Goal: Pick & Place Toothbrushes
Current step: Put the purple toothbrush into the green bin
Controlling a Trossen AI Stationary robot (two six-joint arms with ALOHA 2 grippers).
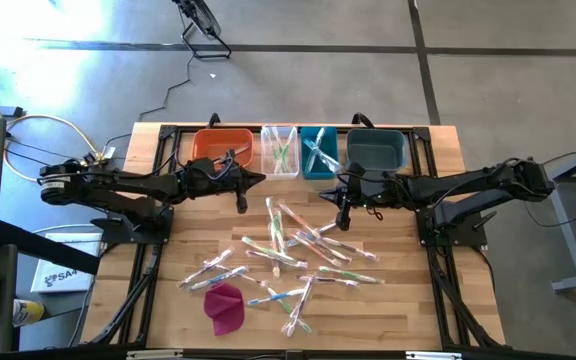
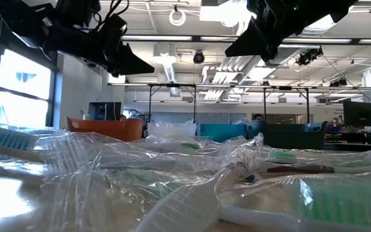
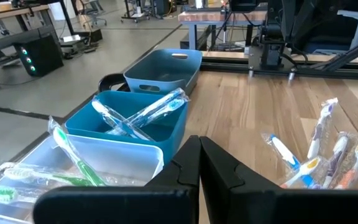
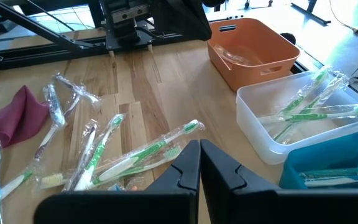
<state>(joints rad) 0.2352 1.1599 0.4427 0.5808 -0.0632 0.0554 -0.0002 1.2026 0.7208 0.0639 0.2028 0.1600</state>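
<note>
Toothbrushes (image 1: 298, 255) strewn mid-table in clear crinkly wrappers, pink, green, blue and white handles, several crossing. Left gripper (image 1: 243, 205) pinched closed, empty, hovering just in front of orange bin (image 1: 222, 147), near pile's back edge. Right gripper (image 1: 344, 220) also closed, empty, hanging over pile's upper right, likely poised for next pick. Sorting by colour evident: green ones in clear bin (image 1: 279, 150), blue ones crossed in teal bin (image 1: 319, 152); dark bin (image 1: 377, 149) looks bare. Magenta cloth (image 1: 225, 307) lying apart at front.
</note>
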